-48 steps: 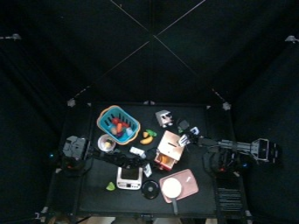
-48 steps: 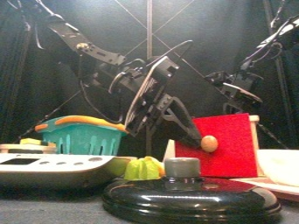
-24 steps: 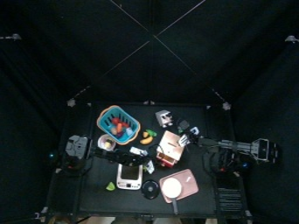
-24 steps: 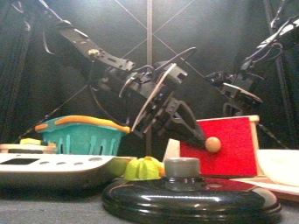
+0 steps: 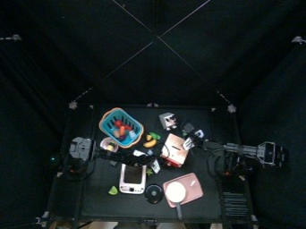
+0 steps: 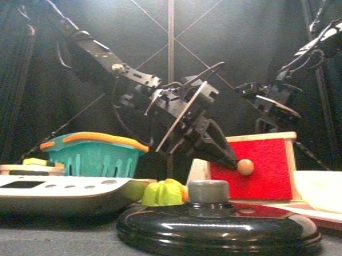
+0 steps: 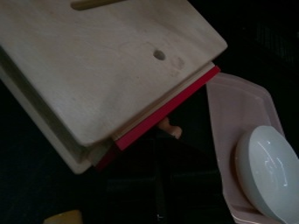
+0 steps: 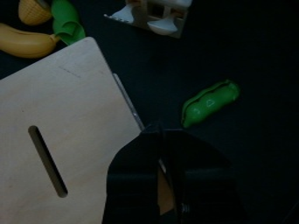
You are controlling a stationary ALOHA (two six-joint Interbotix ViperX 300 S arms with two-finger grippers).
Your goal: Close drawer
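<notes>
Change: I see the left gripper (image 6: 201,120) shifted across the table since a second ago, along with the red drawer (image 6: 257,165).
Drawer: almost flush in its wooden box (image 7: 100,74), table centre.
Left fingers: cannot tell.
Right gripper (image 8: 163,179): apparently closed, holding the box's edge.

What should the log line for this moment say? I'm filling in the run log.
drawer: red front slightly out | left hand: near knob | right hand: at box edge

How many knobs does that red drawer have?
1. A round wooden knob sits at the middle of the red drawer front. The left wrist view also shows only this one.
</notes>
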